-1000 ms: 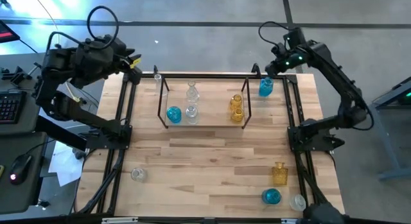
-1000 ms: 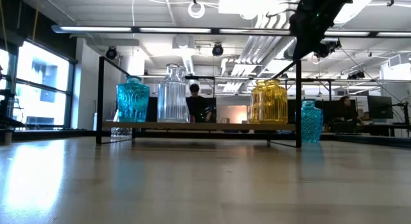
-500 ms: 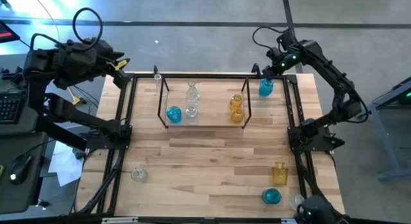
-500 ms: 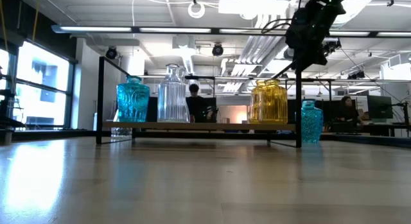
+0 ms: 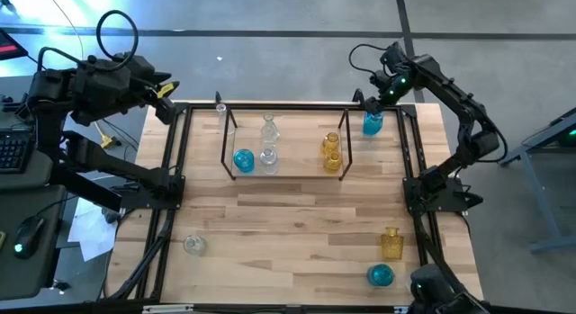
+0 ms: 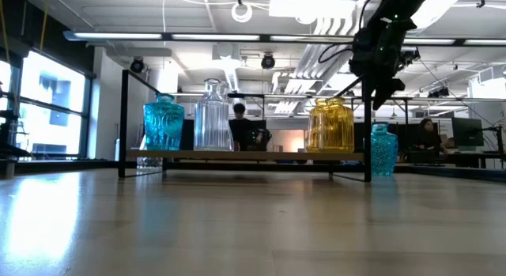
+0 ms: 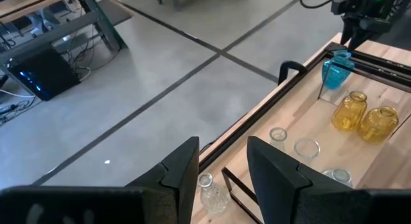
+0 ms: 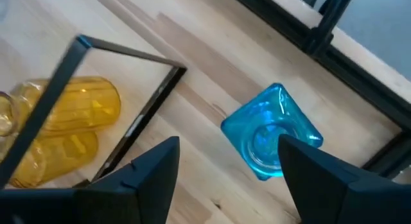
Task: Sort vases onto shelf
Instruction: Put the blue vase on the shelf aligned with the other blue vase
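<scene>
The shelf [image 5: 297,145] stands at the table's far middle and holds a blue vase [image 5: 243,159], two clear ones [image 5: 268,156] and two amber ones [image 5: 332,152], each on its base. Another blue vase [image 5: 372,124] stands upright on the table just past the shelf's right end. My right gripper [image 8: 229,147] hangs open right above it, fingers pointing down on either side of its mouth [image 8: 270,137], touching nothing. In the low view that gripper [image 6: 378,78] is clearly higher than the vase [image 6: 383,150]. My left gripper [image 7: 221,156] is open and empty beyond the table's far left corner.
A clear vase [image 5: 220,108] stands outside the shelf's left end. Loose vases on the near side: clear [image 5: 193,245] at the left, amber [image 5: 391,242] and blue [image 5: 380,275] at the right. Black frame rails [image 5: 414,161] run along the table's sides. The middle boards are bare.
My right gripper has come down toward the blue vase beside the shelf's right end and tipped to point more steeply downward. My left gripper has drawn back toward the left, off the table's far left corner. No vase has moved.
</scene>
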